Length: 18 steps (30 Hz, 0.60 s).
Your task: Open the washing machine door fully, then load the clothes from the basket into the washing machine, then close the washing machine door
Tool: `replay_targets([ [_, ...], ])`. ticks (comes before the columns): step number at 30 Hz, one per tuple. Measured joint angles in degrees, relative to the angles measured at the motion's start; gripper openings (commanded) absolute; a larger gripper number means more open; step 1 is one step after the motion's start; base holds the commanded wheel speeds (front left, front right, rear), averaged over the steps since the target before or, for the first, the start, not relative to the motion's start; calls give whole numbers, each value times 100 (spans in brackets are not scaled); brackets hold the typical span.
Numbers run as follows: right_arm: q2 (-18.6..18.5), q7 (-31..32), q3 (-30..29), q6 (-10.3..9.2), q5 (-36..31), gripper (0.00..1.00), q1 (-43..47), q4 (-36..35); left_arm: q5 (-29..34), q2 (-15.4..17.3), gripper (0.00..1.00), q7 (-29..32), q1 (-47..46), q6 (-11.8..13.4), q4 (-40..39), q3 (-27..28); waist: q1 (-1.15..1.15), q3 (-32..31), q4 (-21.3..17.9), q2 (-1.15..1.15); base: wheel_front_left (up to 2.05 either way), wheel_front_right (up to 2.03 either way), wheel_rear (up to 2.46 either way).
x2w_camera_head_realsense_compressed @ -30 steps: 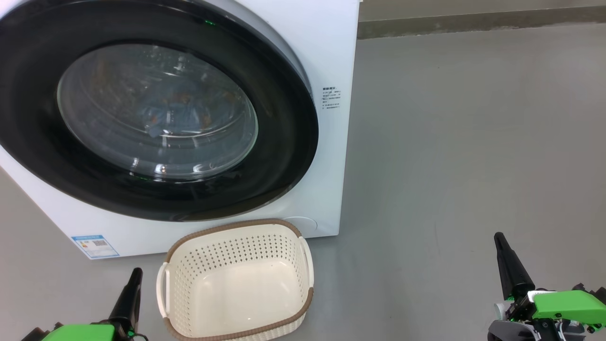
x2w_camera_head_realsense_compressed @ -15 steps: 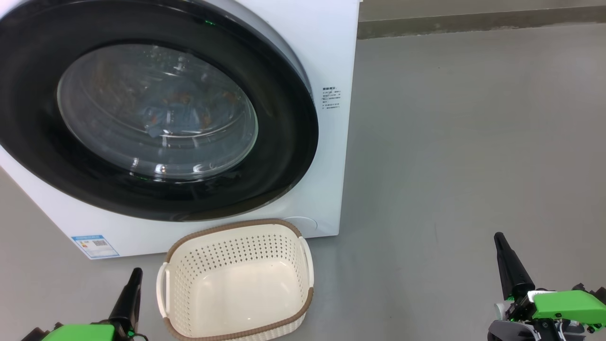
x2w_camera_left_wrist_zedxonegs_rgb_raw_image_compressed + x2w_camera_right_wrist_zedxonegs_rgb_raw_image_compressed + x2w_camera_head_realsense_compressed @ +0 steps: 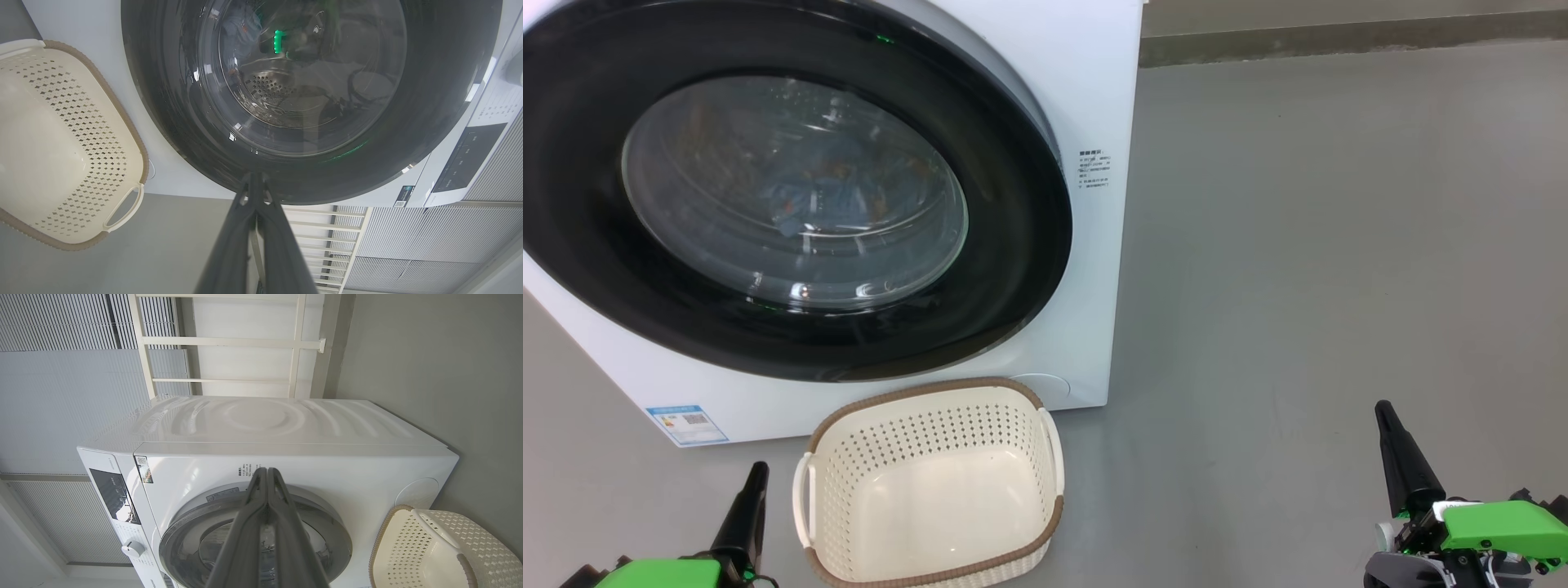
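We see the door (image 3: 1013, 245) shut, clothes (image 3: 825, 192) behind it, the basket (image 3: 929, 389) on the floor (image 3: 1298, 245) just before the washer (image 3: 1086, 82); our left fingers (image 3: 743, 510) and right fingers (image 3: 1403, 461) are pressed together

The floor (image 3: 1298, 245) is smooth matte grey, with a darker strip (image 3: 1339, 37) along its far edge. The washing machine (image 3: 1094, 82) stands on it toward that far edge. The basket (image 3: 931, 433) sits upright on the floor just in front of the machine's lower front, its bare cream bottom showing.
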Motion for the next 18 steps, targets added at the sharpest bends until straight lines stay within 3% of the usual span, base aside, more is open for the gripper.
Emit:
replay_targets([
  [18, 0, 0, 0, 0, 0, 0, 0, 0, -1, 0, 0, 0, -1, 0, 0, 0, 0, 0, 0, 0, 0, 0, 0],
])
